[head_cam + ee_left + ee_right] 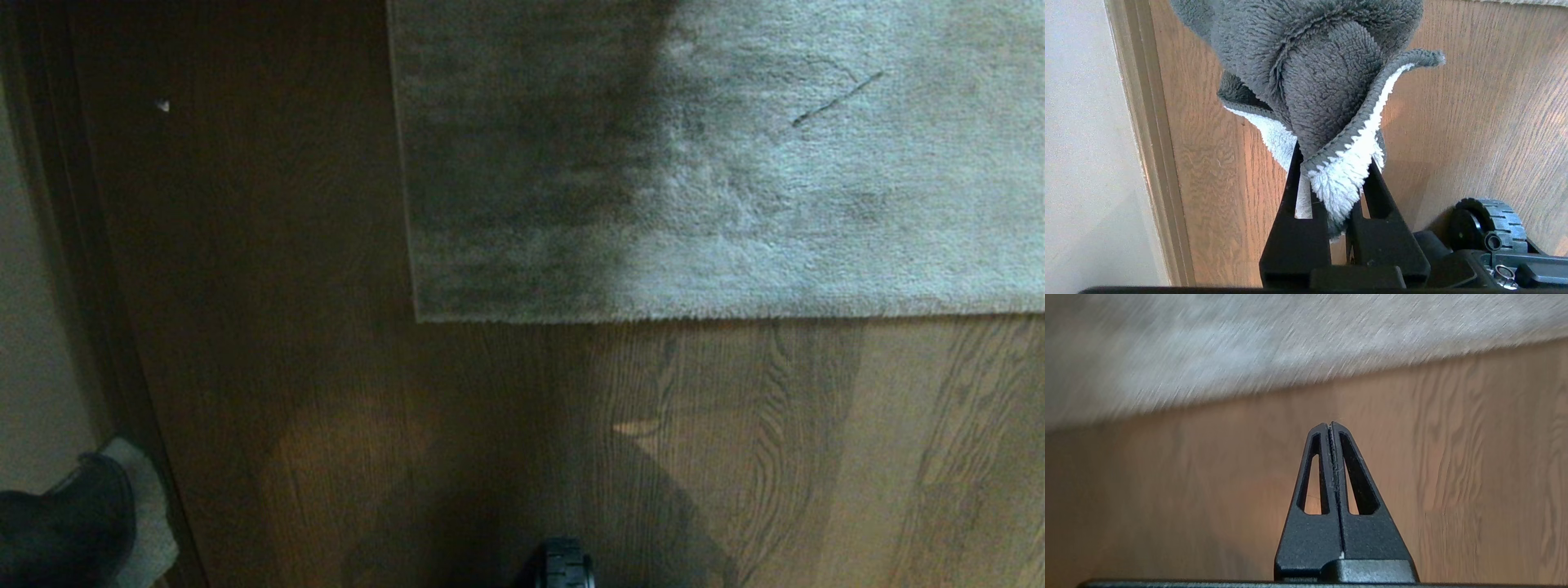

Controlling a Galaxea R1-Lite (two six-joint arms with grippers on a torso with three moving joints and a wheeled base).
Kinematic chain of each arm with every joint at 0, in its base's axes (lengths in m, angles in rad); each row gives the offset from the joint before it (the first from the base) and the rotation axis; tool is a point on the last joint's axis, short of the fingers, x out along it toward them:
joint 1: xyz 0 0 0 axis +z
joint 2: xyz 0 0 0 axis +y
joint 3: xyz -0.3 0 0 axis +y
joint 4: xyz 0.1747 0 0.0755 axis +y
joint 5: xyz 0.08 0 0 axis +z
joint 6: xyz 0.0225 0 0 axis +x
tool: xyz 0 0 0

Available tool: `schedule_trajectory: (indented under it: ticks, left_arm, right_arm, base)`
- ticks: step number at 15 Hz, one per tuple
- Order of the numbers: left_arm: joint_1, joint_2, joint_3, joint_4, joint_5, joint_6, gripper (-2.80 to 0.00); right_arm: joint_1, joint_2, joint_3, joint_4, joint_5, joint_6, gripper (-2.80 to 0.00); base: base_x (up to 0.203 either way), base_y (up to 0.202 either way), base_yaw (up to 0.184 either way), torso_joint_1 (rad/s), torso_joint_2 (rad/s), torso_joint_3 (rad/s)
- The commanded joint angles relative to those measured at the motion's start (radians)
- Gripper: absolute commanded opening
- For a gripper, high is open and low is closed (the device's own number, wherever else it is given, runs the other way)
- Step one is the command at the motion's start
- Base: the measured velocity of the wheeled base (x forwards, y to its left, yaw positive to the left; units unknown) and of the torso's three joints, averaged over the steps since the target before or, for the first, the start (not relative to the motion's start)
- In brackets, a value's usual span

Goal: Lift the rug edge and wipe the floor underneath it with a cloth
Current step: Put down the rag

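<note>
Rug: we see the large grey-beige short-pile rug (718, 163) filling the upper right of the head view, lying flat, its straight near edge running across the middle of the frame and its square corner at centre left.
Floor: the brown wood-grain plank floor (735, 449) takes the lower half and the left strip of the head view; a dark baseboard strip (82, 245) runs down the far left, with a pale wall beyond it.
Cloth: the small fluffy rag, dark grey on one face and white on the other (1323, 81), hangs bunched from our left hand in the left wrist view, above the floor and near the baseboard; in the head view it peeks out at the lower left corner.
Left hand: our left hand (1331, 179) is clamped on the folded hem of the cloth, the black fingers pinching the white pile between them.
Right hand: our right hand (1329, 426) has its black fingers pressed together on nothing, their tips over bare floor just short of the rug edge, which looks streaked there.
Wheel: a black ribbed wheel (563, 563) of the base shows at the bottom centre of the head view.
</note>
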Motion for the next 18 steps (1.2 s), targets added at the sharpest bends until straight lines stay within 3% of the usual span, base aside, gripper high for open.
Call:
schedule_trajectory:
  ticks: [1, 3, 4, 9, 18]
  left_arm:
    - [0.0, 0.0, 0.0, 0.0, 0.0, -0.001, -2.8]
    - [0.0, 0.0, 0.0, 0.0, 0.0, -0.001, -2.8]
    - [0.0, 0.0, 0.0, 0.0, 0.0, -0.001, -2.8]
    - [0.0, 0.0, 0.0, 0.0, 0.0, -0.001, -2.8]
    - [0.0, 0.0, 0.0, 0.0, 0.0, -0.001, -2.8]
  right_arm:
    - [-0.003, -0.321, 0.0, 0.33, 0.044, -0.032, -2.8]
    - [-0.006, -0.358, -0.001, 0.524, 0.097, -0.071, -2.8]
    - [-0.007, -0.358, -0.006, 0.549, 0.119, -0.086, -2.8]
    - [-0.007, -0.358, 0.003, 0.514, 0.122, -0.127, -2.8]
    - [-0.007, -0.358, 0.003, 0.513, 0.12, -0.108, -2.8]
  base:
    - [0.0, 0.0, 0.0, 0.0, 0.0, 0.0]
    - [0.0, 0.0, 0.0, 0.0, 0.0, 0.0]
    - [0.0, 0.0, 0.0, 0.0, 0.0, 0.0]
    - [0.0, 0.0, 0.0, 0.0, 0.0, 0.0]
    - [0.0, 0.0, 0.0, 0.0, 0.0, 0.0]
